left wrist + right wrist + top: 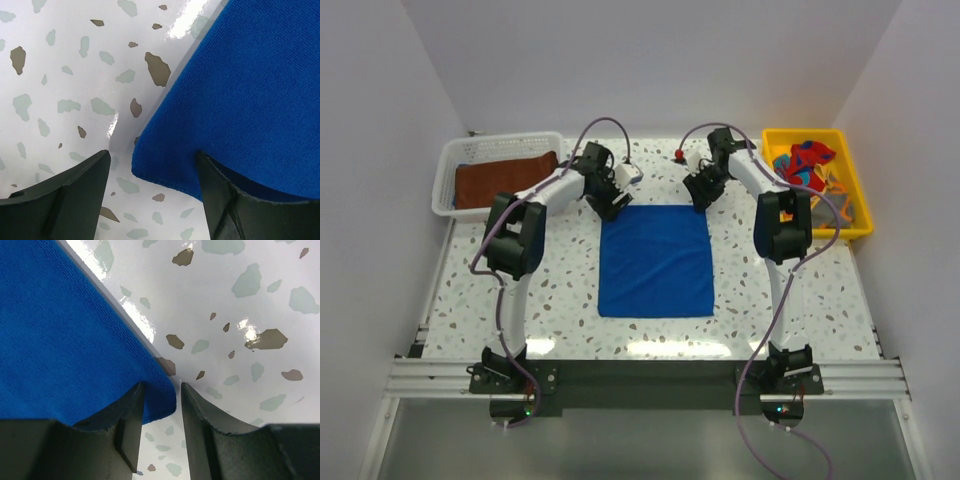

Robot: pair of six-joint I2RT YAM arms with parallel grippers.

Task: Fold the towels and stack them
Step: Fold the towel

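The blue towel point(656, 260) lies flat mid-desk point(800, 300), unfolded: my left claw point(152, 157) gapes released around its 11 o'clock corner, my right claw point(162, 387) stands half-spread round the 1 o'clock corner, neither pinching yet, so next I should clench both and draw them toward 6.

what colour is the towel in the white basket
The towel in the basket is plain rust-brown; the top view shows it best.
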